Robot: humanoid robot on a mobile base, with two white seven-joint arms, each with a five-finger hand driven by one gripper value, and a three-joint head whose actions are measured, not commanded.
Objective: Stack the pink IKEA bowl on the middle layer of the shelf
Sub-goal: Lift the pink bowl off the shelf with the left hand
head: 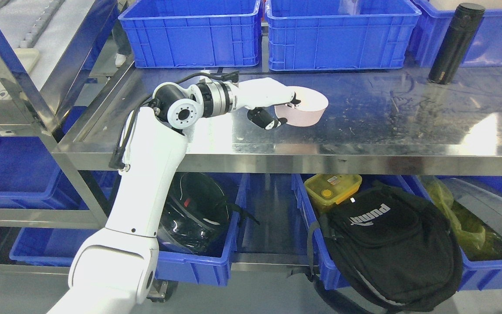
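Here the left hand pinches the near rim of the pink bowl, held above the steel shelf; such a one-sided rim hold risks tipping or slipping on lifting.

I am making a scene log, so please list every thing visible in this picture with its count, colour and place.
bowl: 1, pink, held above the steel shelf, at the left hand's fingers
steel shelf: 1, silver, across the middle of the view
big crates: 2 whole ones plus part of a third, blue, at the back of the shelf
flask: 1, black, upright at the shelf's right rear
helmet: 1, black, in a blue bin on the lower level, left
lunch box: 1, yellow, lower level, behind the backpack
backpack: 1, black, in a blue bin, lower right
plastic bag: 1, yellow-green, lower far right
left hand: 1, white and black, gripping the bowl's left rim; right arm is not in view
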